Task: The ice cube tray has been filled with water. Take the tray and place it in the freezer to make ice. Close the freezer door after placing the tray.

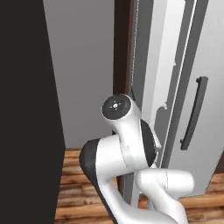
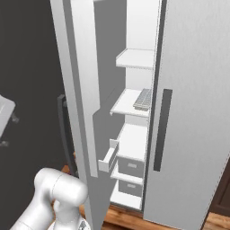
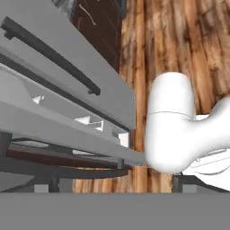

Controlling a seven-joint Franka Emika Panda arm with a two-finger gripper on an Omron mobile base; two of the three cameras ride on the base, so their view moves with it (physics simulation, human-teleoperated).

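Note:
The ice cube tray (image 2: 143,99) lies on a white middle shelf inside the freezer (image 2: 134,134), its grid of cells a pale grey. The tray is too small here to tell water from cells. The freezer door (image 2: 78,90) stands swung open, with a white bin low on its inner side. In the left base view the freezer door (image 1: 148,70) is edge-on behind my arm. My gripper (image 3: 112,185) is open and holds nothing. It is high over the wood floor, with the open freezer door (image 3: 67,130) running across just ahead of its fingertips (image 3: 45,185).
The plain grey door (image 2: 193,112) with its dark bar handle (image 2: 161,130) is shut on the right. A black oven (image 1: 26,109) fills the left side. Wood floor (image 3: 179,40) lies below. Two drawers (image 2: 131,167) sit under the shelves.

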